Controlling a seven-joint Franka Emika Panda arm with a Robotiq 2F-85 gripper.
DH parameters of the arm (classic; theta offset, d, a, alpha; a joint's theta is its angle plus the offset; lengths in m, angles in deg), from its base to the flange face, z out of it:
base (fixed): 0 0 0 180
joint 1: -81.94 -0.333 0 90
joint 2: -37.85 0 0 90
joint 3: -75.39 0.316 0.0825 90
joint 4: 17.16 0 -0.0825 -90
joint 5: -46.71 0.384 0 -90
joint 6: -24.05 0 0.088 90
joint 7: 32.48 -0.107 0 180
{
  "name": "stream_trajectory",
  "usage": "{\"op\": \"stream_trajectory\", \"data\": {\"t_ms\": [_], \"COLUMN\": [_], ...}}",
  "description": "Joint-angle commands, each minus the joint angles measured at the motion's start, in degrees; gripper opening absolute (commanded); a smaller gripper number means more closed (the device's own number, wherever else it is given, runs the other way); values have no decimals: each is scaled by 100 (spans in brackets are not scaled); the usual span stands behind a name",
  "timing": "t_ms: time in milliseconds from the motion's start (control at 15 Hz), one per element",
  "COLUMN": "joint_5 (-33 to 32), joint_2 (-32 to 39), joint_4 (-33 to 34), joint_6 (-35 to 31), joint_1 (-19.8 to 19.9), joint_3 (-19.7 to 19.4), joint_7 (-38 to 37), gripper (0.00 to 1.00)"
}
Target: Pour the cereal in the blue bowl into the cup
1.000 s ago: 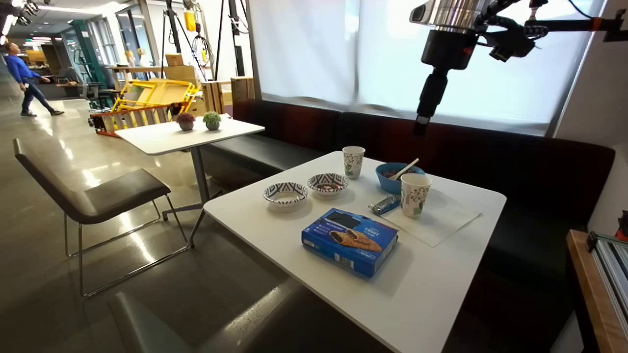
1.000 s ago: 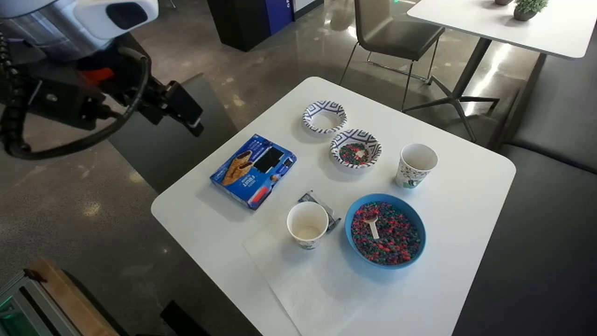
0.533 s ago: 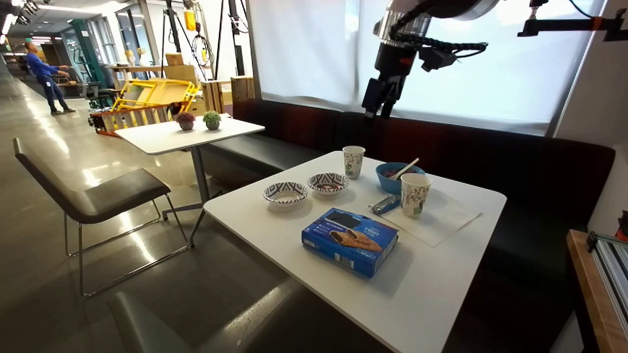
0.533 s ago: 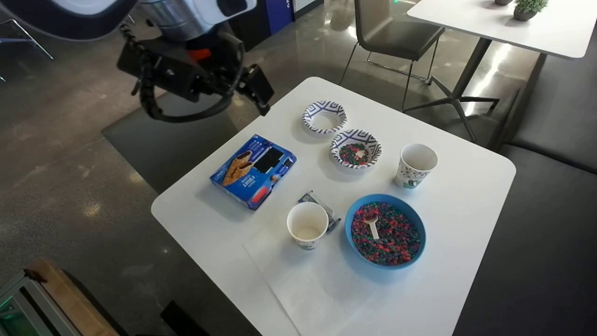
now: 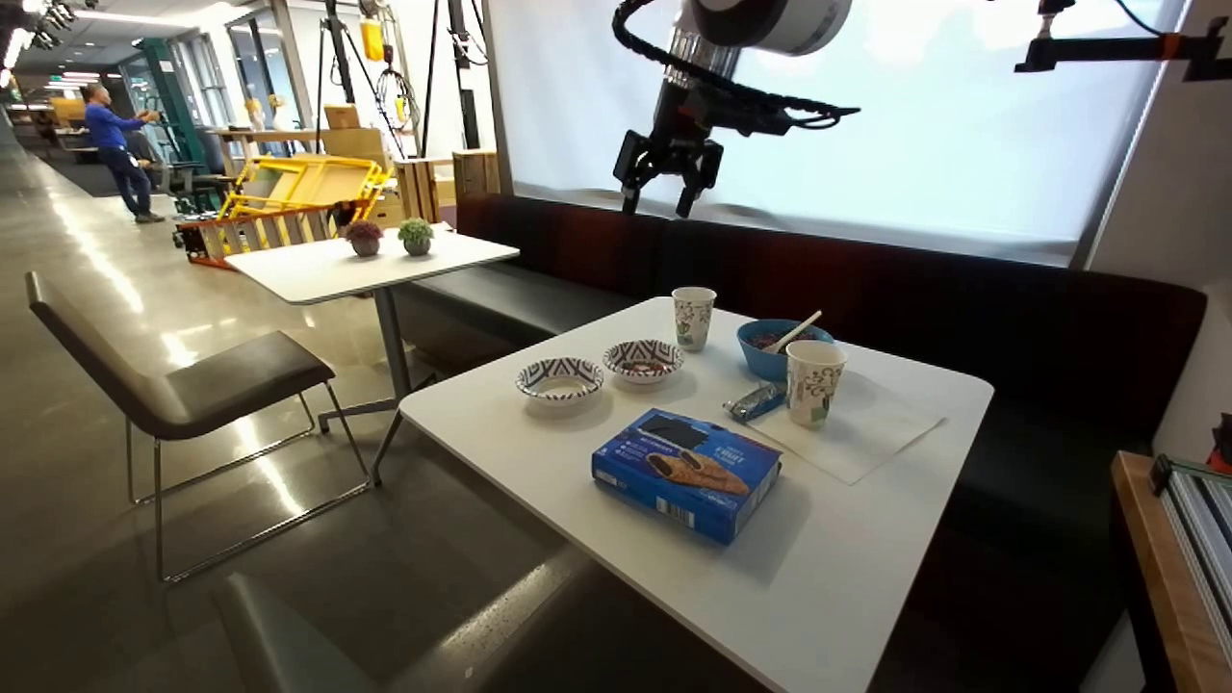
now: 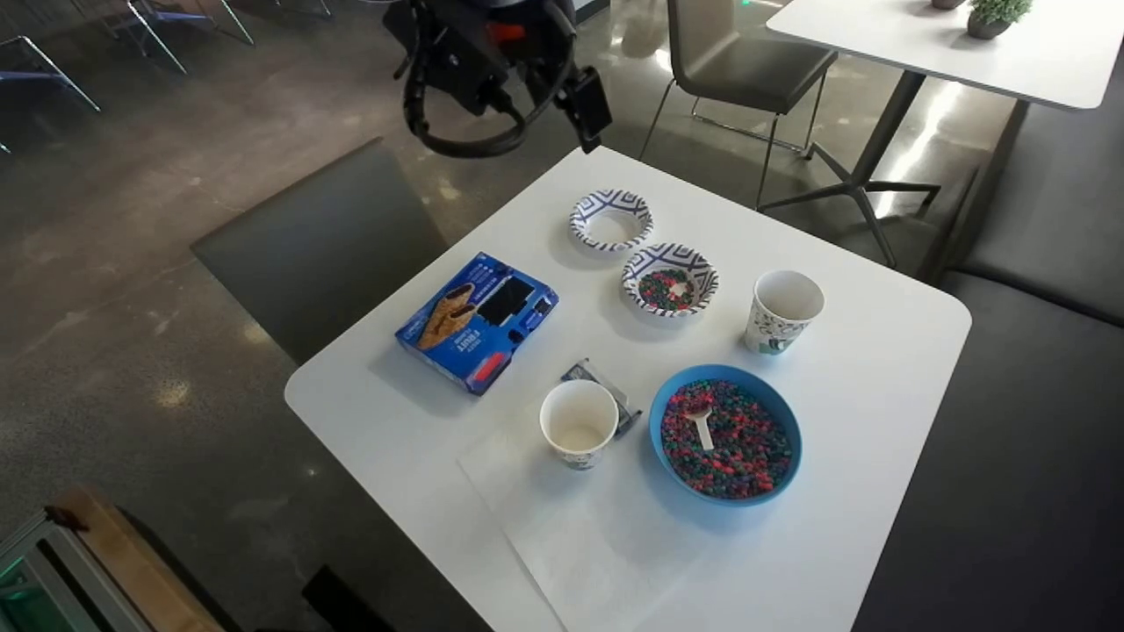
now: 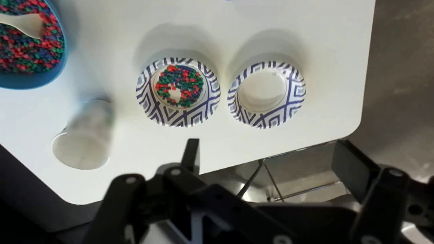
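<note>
Near the desk (image 6: 878, 369) edge along the bench (image 6: 1036, 439), the blue bowl (image 5: 762, 364) sits well apart from the wide-spread, empty pincer (image 5: 658, 206).

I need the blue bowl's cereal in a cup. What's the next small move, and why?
I'd probably shift the open gripper, high enough to clear the cups, toward the blue bowl. The jaws stand apart, gripping nothing, and in the wrist view that bowl, holding the cereal and a spoon, is cut off at the upper-left corner, well away from them.
</note>
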Motion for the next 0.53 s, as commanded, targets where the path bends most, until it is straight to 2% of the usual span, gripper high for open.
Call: {"op": "stream_trajectory", "data": {"t_ms": [0,200,267,467], "joint_5": [19,99,38,45], "joint_2": [813,1044,826,984], "joint_4": [964,1249,916,1113], "joint_6": [249,393,158,204], "joint_1": [-64,-103,-48,-72], "joint_3": [-230,-288,-264,-276], "joint_7": [-949,-1307,-984,-1152], "gripper": [100,100,100,100]}}
